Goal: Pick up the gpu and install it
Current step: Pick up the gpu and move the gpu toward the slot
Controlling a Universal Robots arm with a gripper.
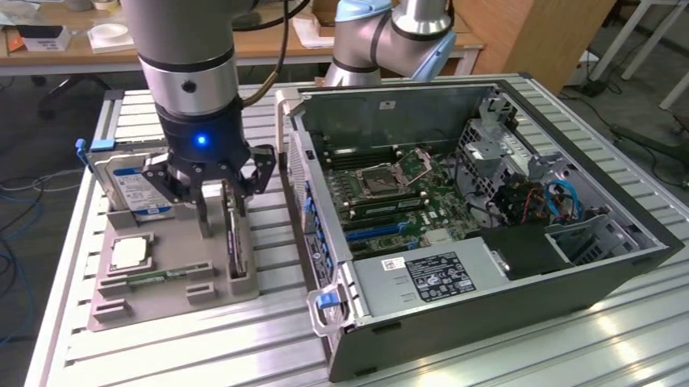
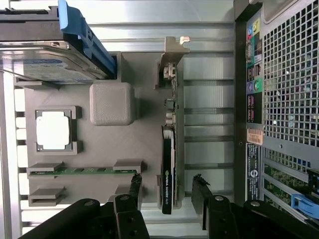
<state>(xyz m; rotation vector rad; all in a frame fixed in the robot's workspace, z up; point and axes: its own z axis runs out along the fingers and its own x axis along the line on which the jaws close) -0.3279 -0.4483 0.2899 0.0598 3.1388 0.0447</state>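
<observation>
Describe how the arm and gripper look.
The arm is a silver-grey cylinder ending in a black wrist with a small glowing blue light. A black cable runs beside it. The gripper is black, with jointed linkages and two slim fingers.

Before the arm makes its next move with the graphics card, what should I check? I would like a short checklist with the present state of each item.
1. Gripper open: ok.
2. Graphics card between the fingers: ok.
3. Card upright in the grey holder: ok.
4. Hard drive apart from the fingers: ok.
5. Computer case open, board exposed: ok.
6. Fingers deep enough on the card: cannot tell.
</observation>
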